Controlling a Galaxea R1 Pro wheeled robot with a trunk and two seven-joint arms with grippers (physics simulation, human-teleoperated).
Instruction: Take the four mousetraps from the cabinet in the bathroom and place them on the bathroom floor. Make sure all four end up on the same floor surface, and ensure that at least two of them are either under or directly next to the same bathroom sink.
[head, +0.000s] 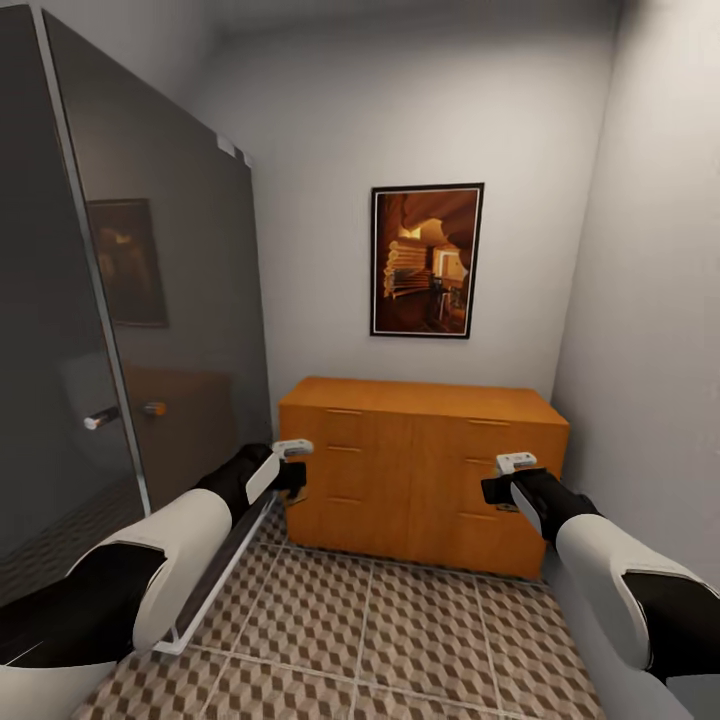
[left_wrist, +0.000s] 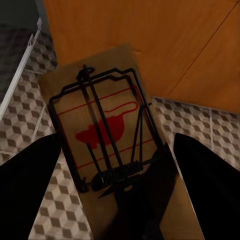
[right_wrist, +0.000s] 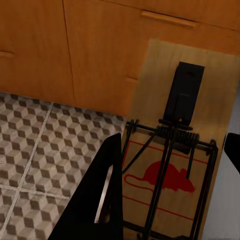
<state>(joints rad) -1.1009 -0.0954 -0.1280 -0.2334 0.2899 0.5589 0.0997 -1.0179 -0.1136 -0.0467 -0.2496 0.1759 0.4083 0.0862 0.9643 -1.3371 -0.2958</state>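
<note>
You are standing in a narrow bathroom nook, facing the cabinet (head: 420, 470) at twelve o'clock against the far wall, under a framed picture (head: 427, 260). A dark glass shower door (head: 120, 300) is running along your nine o'clock side, and the bathroom floor (head: 370, 640) with its cube-pattern tiles is spreading out between you and the cabinet.

Both arms are reaching forward at about drawer height. The left gripper (head: 288, 462) is hanging at eleven o'clock just in front of the cabinet's left half; the right gripper (head: 505, 478) is hanging at one o'clock in front of the right half.

Each one is carrying a trap. In the left wrist view the jaws are clenched on the left mousetrap (left_wrist: 105, 135), gripping it at its spring end, with its long axis pointing out ahead of the jaws and the floor showing below. In the right wrist view the jaws are likewise grasping the right mousetrap (right_wrist: 175, 150), long axis also running straight out from the gripper, cabinet front and tiles behind it.

So two of the four are in hand and none is showing on the floor yet. The sink is not in front of you, so I judge you are needing to turn the base away from the cabinet before lowering either one. Both boards are sticking out well beyond the jaws, so they are likely to touch the tiles first, far edge leading.
</note>
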